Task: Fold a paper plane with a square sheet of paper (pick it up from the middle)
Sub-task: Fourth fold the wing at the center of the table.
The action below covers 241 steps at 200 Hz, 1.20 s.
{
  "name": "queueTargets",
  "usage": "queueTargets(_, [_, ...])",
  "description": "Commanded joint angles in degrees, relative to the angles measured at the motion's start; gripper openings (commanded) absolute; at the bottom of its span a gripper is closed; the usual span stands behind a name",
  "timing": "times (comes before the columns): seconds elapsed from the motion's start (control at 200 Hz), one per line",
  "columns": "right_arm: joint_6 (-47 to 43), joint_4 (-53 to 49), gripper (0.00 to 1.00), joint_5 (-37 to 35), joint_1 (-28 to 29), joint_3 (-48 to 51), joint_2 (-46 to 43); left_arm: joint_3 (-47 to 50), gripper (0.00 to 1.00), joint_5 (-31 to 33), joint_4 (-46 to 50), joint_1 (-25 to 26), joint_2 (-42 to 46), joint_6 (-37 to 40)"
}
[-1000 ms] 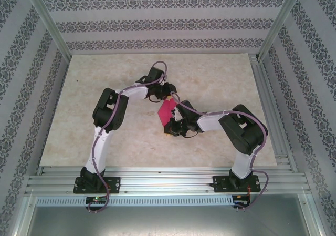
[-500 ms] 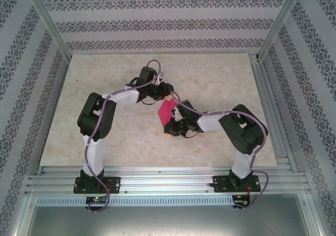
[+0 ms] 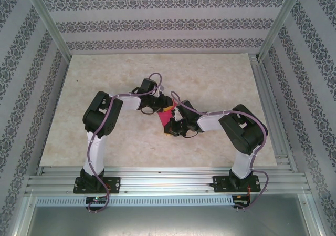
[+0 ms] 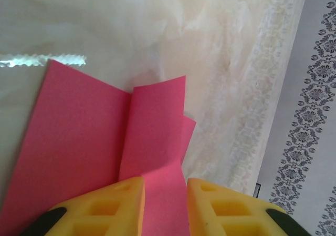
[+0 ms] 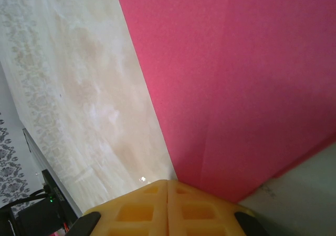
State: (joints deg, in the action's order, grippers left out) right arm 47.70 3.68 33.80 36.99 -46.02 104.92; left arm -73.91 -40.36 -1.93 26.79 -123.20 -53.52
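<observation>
The square sheet of paper point(image 3: 167, 118), magenta-red and partly folded, sits at the middle of the table between the two grippers. In the left wrist view the paper point(image 4: 84, 131) shows a raised flap and a crease. A strip of it runs through the gap between the yellow fingers of my left gripper point(image 4: 165, 182), which stand a little apart. From above, the left gripper point(image 3: 166, 109) is over the sheet's far edge. My right gripper point(image 5: 168, 183) is shut, with the paper's point(image 5: 236, 78) near corner at its fingertips. Seen from above, the right gripper point(image 3: 171, 127) is at the sheet's near end.
The beige marble-pattern table point(image 3: 220, 78) has free room all round the paper. Patterned walls enclose it on three sides. An aluminium rail point(image 3: 157, 179) carrying both arm bases runs along the near edge.
The left arm has drawn its gripper from beyond the sheet back onto its far part. It now covers much of the paper in the top view. The right arm has stayed still.
</observation>
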Motion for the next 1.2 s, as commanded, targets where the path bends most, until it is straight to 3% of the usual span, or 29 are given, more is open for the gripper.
queueTargets(0.0, [-1.5,-4.7,0.07,-4.9,-0.8,0.6,2.1,-3.5,0.31,1.2,0.7,0.6,-1.1,0.7])
queueTargets(0.335, [-2.2,-6.1,0.07,-5.2,-0.7,-0.2,2.4,-8.2,0.34,0.2,5.4,2.0,-2.2,2.3])
queueTargets(0.405, [-2.4,-6.5,0.07,-5.4,-0.7,-0.5,2.4,-9.9,0.34,1.1,9.9,2.4,-3.0,4.2])
queueTargets(0.669, [-2.8,-7.2,0.07,-5.6,-0.7,-0.3,2.5,-12.0,0.33,4.5,12.1,2.7,-5.4,6.8])
queueTargets(1.199, [-2.2,-7.2,0.07,-6.3,-0.7,0.8,2.3,-24.7,0.36,6.1,16.9,0.3,-12.7,9.4])
